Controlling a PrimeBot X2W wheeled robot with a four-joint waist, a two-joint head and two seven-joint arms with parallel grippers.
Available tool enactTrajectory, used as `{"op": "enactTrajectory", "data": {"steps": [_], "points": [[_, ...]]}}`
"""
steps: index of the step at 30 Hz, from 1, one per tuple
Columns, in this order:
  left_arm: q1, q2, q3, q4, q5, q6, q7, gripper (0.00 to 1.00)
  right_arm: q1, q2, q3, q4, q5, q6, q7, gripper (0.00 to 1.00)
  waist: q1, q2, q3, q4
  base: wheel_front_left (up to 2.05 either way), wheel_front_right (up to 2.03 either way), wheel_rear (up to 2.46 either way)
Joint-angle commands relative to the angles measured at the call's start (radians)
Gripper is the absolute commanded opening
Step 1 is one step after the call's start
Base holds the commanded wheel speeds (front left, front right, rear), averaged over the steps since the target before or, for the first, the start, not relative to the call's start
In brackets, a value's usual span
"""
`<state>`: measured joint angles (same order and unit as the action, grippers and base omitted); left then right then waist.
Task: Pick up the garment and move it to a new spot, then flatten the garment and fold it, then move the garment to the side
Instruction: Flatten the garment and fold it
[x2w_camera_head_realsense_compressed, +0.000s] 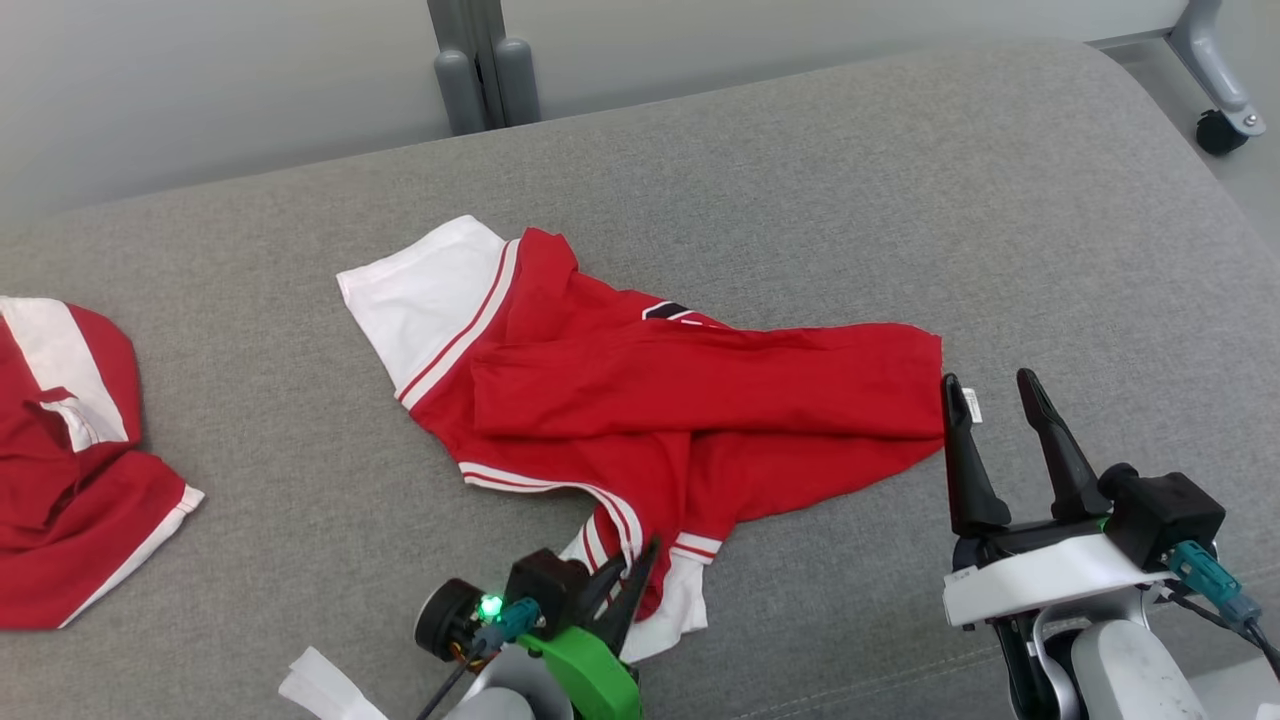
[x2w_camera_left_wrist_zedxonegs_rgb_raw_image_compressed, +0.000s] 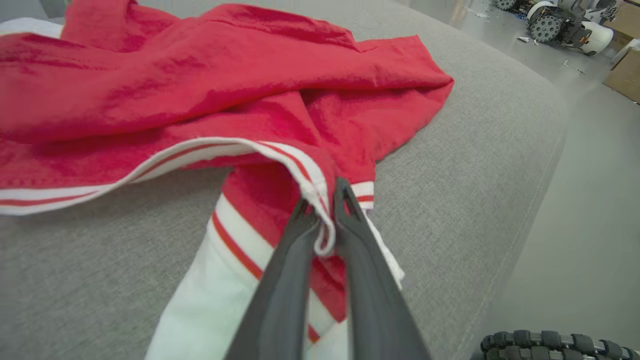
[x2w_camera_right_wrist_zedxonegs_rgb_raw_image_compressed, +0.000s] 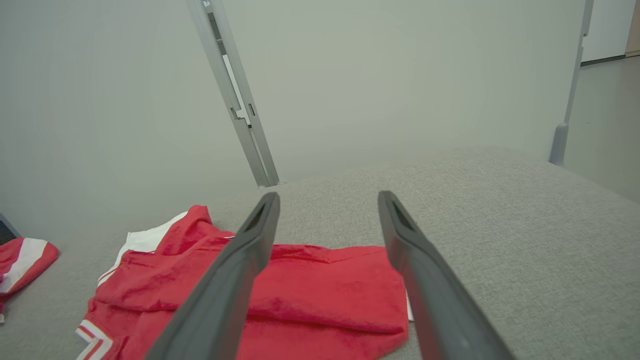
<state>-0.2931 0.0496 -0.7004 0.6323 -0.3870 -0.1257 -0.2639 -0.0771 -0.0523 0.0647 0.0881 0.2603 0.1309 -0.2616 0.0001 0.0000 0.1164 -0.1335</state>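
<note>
The garment (x2w_camera_head_realsense_compressed: 640, 400), a red shirt with white, red-striped trim, lies crumpled at the middle of the grey cushion (x2w_camera_head_realsense_compressed: 850, 200). In the head view its long axis runs roughly 9 to 3 o'clock, dipping a little at the 3 end. A white sleeve points to 10 o'clock, the red hem end to 3, and a second white sleeve hangs toward 6.

The left gripper (x2w_camera_head_realsense_compressed: 640, 560) sits at that 6 o'clock sleeve. The left wrist view gives what the head view does not: the left gripper (x2w_camera_left_wrist_zedxonegs_rgb_raw_image_compressed: 322, 205) has its jaws nearly together, pinching a fold of the striped white trim, with the garment (x2w_camera_left_wrist_zedxonegs_rgb_raw_image_compressed: 200, 90) spreading away to 11 o'clock. That view also shows a box (x2w_camera_left_wrist_zedxonegs_rgb_raw_image_compressed: 625, 75) on the floor at 2 o'clock.

The right gripper (x2w_camera_head_realsense_compressed: 990, 385) stands just beside the hem end, jaws wide and holding nothing. In the right wrist view, the right gripper (x2w_camera_right_wrist_zedxonegs_rgb_raw_image_compressed: 327, 200) frames the garment (x2w_camera_right_wrist_zedxonegs_rgb_raw_image_compressed: 320, 295) at 6 o'clock and bare cushion beyond. A second shirt (x2w_camera_right_wrist_zedxonegs_rgb_raw_image_compressed: 25, 255) lies at 9 o'clock, well apart.
</note>
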Motion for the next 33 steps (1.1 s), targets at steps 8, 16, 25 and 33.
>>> {"op": "enactTrajectory", "data": {"steps": [8,16,25,33], "points": [[-0.045,0.041,0.109,-0.083,0.056,0.034,0.0,0.0,0.01,0.001,-0.018,0.002,-0.005,0.0,-0.005,1.0,-0.0001,0.0,-0.02,0.041,0.0,0.0,0.0],[-0.05,0.171,0.307,-0.175,0.058,0.068,-0.001,0.0,-0.001,0.001,-0.026,0.005,-0.005,0.0,-0.005,1.0,-0.0001,0.0,-0.024,0.058,0.0,0.0,0.0],[-0.021,0.231,0.414,-0.114,0.058,0.046,-0.001,0.0,-0.011,0.001,-0.046,0.029,-0.008,0.0,-0.005,1.0,-0.0001,0.0,-0.004,0.033,0.0,0.0,0.0],[0.012,0.172,0.481,-0.111,0.073,0.041,-0.001,1.0,0.01,0.001,-0.062,0.044,-0.011,0.0,-0.005,1.0,-0.0001,0.0,-0.025,0.046,0.0,0.0,0.0]]}}
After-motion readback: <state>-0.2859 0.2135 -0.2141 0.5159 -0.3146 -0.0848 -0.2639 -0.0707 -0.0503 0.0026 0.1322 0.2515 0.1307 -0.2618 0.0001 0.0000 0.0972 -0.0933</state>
